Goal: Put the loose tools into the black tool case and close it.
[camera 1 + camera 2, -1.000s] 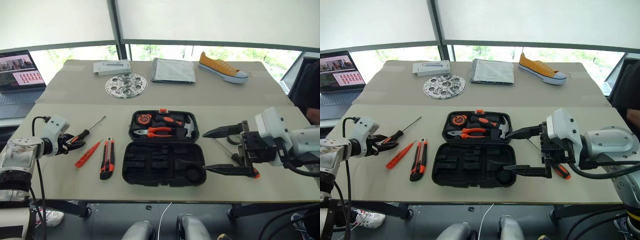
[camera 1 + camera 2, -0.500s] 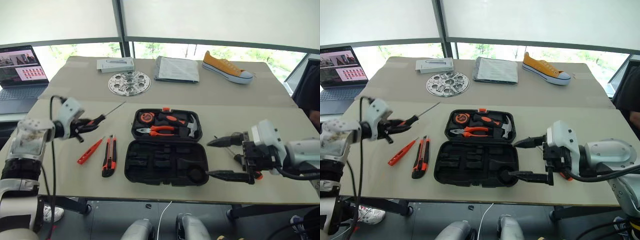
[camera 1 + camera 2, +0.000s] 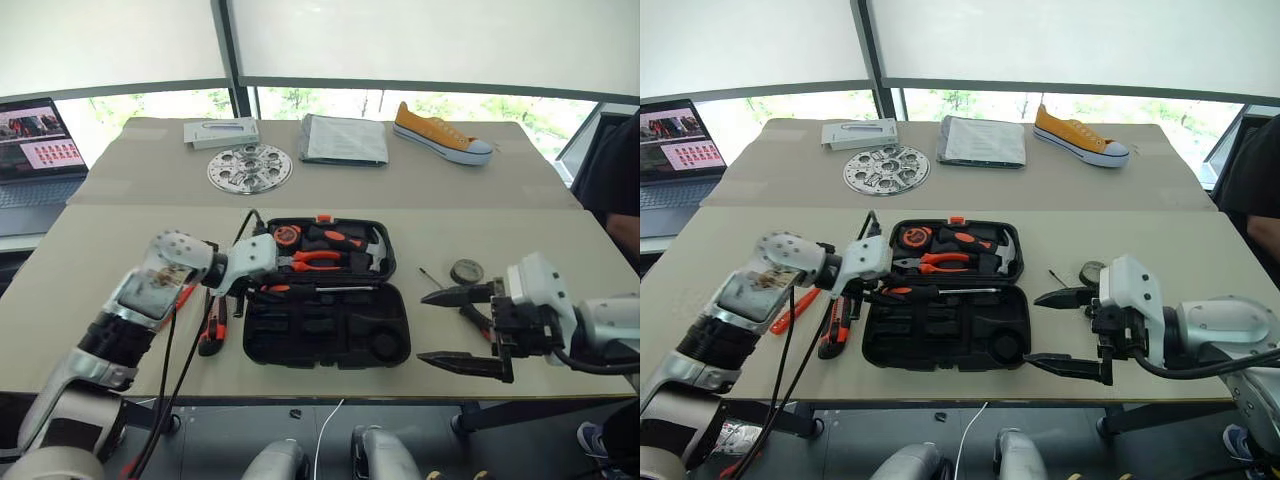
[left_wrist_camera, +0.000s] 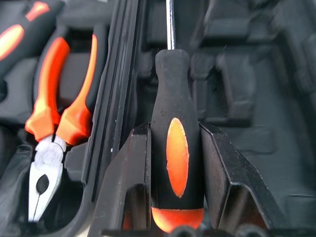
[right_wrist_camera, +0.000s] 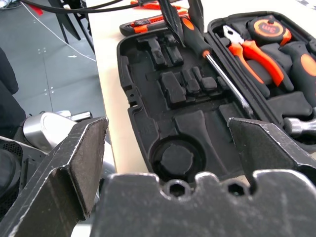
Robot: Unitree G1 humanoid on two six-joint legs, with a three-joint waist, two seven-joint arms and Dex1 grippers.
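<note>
Left end effector (image 4: 175,163), clenching a screwdriver (image 4: 177,143), swung over the case (image 3: 330,325); right end effector (image 3: 455,328) open

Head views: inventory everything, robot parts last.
tool case: 1, black, open, near table
pliers, hammer, tape measure: 1 each, orange-black, case's far half
screwdriver: 1, black-orange, over case, in left gripper
second screwdriver: 1, shaft right of case
slim screwdriver: 1, orange, left of case
utility knife: 1, orange-black, left of case
tape roll: 1, grey, right of case
sneaker: 1, yellow, far table
folded sheet, flat box: 1 each, grey, far table
perforated disc: 1, metal, far table
laptop: 1, far left
person's sleeve: 1, dark, right edge
left gripper: shut on screwdriver
right gripper: open
</note>
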